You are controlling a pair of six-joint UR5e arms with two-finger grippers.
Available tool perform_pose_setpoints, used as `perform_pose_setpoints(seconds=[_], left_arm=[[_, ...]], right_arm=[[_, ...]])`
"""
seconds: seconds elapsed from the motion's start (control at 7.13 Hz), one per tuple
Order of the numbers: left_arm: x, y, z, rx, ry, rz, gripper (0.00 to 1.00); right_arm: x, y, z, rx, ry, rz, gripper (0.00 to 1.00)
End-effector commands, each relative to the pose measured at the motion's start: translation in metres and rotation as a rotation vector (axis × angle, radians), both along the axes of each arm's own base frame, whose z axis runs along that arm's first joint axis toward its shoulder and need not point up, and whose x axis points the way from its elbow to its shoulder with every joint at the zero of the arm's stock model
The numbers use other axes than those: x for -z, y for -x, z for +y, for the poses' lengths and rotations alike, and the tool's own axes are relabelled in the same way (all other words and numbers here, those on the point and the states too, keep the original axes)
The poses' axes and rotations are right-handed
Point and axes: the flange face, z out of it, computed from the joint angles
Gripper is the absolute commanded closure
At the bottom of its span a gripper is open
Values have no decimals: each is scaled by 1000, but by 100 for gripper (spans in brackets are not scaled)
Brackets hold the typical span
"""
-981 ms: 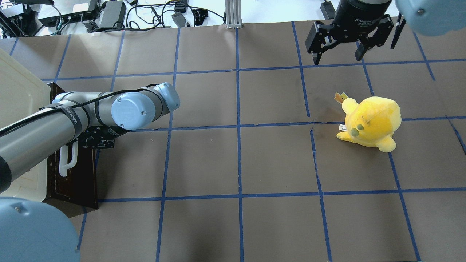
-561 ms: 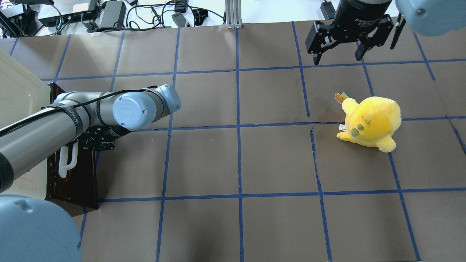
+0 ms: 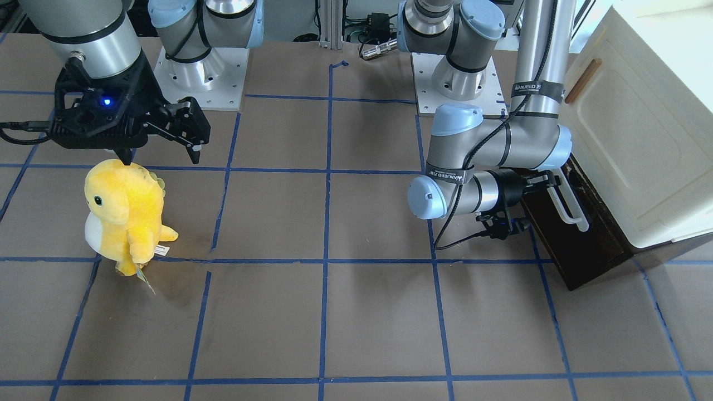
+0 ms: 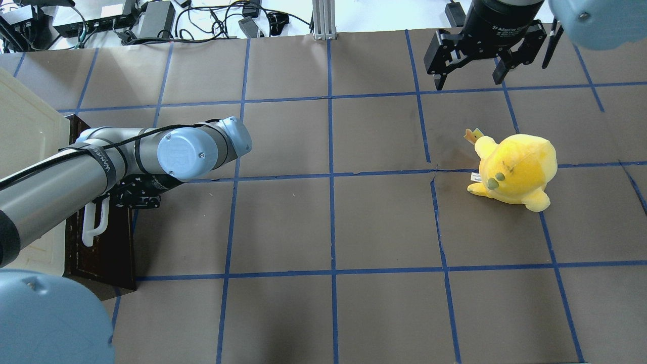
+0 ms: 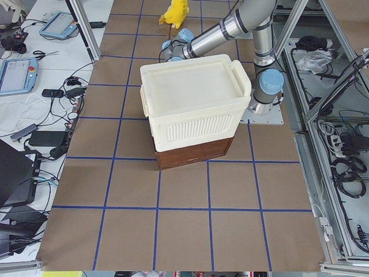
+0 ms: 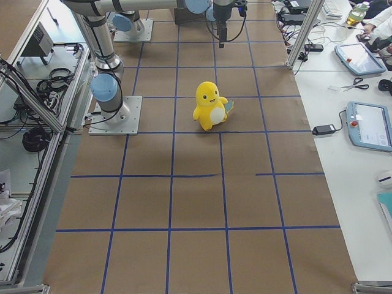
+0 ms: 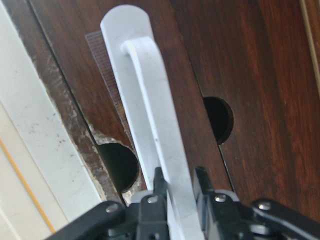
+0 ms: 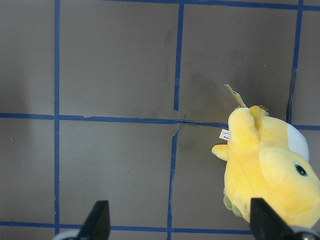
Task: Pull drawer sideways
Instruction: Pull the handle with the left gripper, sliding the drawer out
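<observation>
The dark brown wooden drawer (image 4: 103, 253) sits under a cream-white cabinet (image 4: 25, 146) at the table's left edge. It also shows in the front view (image 3: 585, 250). Its long white bar handle (image 4: 94, 222) runs along the drawer front. My left gripper (image 4: 107, 198) is shut on the handle's far end. In the left wrist view the two black fingers (image 7: 159, 186) pinch the white bar (image 7: 150, 100) between them. In the front view the left gripper (image 3: 548, 181) meets the handle (image 3: 569, 207). My right gripper (image 4: 470, 78) is open and empty, hovering at the far right.
A yellow plush toy (image 4: 515, 169) stands on the right half of the table, just below the right gripper; the right wrist view shows it (image 8: 265, 165). The cabinet door has a small brown handle (image 3: 582, 81). Cables and power supplies (image 4: 151, 20) lie beyond the far edge.
My left arm's elbow and wrist have edged slightly to the right while shut on the handle. The drawer shows hardly any movement. The right arm and the plush have not moved.
</observation>
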Motion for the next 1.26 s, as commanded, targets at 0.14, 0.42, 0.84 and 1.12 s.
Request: perform_pose_setpoints(seconds=[0.14, 0.42, 0.84, 1.12], left_arm=[[0, 12, 0, 22, 2, 2, 99], [-2, 22, 0, 41, 7, 2, 100], [-5, 33, 2, 65, 13, 3, 100], [-5, 39, 3, 77, 13, 3, 100]], right_arm=[[0, 0, 0, 0, 0, 0, 0], [0, 0, 0, 0, 0, 0, 0], [0, 0, 0, 0, 0, 0, 0], [0, 0, 0, 0, 0, 0, 0]])
